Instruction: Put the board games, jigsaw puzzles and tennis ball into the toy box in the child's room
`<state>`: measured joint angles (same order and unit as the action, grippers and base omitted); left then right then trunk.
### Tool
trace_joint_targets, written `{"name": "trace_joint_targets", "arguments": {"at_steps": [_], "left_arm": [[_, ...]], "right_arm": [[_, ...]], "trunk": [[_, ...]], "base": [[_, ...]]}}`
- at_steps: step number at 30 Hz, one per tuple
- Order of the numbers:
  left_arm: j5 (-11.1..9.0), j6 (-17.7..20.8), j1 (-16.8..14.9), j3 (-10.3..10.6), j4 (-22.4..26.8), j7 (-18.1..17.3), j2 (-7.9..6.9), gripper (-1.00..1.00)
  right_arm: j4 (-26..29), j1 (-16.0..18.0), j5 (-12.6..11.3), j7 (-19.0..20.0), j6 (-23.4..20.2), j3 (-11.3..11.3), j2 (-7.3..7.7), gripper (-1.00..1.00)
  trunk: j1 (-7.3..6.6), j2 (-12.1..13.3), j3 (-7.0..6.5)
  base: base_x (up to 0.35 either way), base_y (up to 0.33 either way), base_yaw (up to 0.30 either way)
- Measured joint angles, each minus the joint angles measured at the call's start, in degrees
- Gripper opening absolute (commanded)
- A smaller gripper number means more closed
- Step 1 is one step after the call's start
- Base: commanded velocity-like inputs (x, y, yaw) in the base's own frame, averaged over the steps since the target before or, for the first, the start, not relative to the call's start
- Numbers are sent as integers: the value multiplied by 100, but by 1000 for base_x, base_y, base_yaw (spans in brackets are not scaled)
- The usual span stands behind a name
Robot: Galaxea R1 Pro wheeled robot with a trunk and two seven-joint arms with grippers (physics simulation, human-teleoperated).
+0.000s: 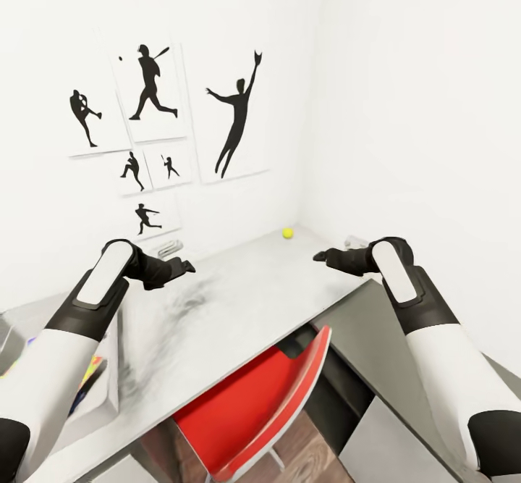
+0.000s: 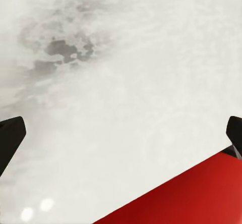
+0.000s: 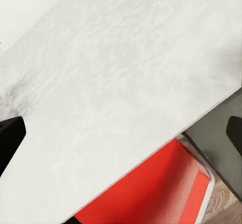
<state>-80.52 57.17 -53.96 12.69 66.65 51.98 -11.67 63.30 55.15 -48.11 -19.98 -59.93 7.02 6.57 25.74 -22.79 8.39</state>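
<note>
Tennis ball [image 1: 288, 233]: far right on the table [image 1: 239, 309], near the wall corner; both hands, left hand [image 1: 182, 267] and right hand [image 1: 323, 256], spread and empty; best reached with the right, fingers straddling it.

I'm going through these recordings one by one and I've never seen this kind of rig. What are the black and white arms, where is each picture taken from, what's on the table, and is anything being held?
These are simulator renders of a wheeled robot with two arms. The large picture comes from a camera on its head, looking down over both arms: the left gripper and the right gripper hover above a pale grey table. The two smaller pictures come from cameras near each gripper, looking along its two dark fingers at the tabletop.

On the table, a yellow tennis ball lies near the far corner by the wall. A red chair is tucked under the near edge. Something multicoloured peeks out beside the left arm; I cannot tell what it is. Posters of sports silhouettes hang on the wall.

Both grippers are open and hold nothing.
</note>
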Motion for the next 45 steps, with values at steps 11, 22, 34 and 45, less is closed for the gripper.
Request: {"name": "trace_joint_targets", "arguments": {"at_steps": [11, 22, 34, 45], "left_arm": [[8, -6, -1, 225, 8, -2, -6, 100], [4, -6, -1, 237, 57, -15, -24, 100], [3, -3, -2, 261, 188, -18, -32, 100], [3, 4, -2, 272, 209, -18, -38, 100]], "right_arm": [[4, -1, -15, 0, -2, -13, 43, 100], [0, -1, -17, 1, 2, -11, 17, 100], [1, -2, -17, 1, 1, -13, 19, 100], [2, -2, -20, 1, 1, -11, 68, 100]], "trunk": [[0, 0, 20], [1, -1, 12], [1, 0, -12], [0, 0, -20]], "base": [[66, -338, 156], [16, -119, 115], [1, 105, 172], [147, 30, 18]]}}
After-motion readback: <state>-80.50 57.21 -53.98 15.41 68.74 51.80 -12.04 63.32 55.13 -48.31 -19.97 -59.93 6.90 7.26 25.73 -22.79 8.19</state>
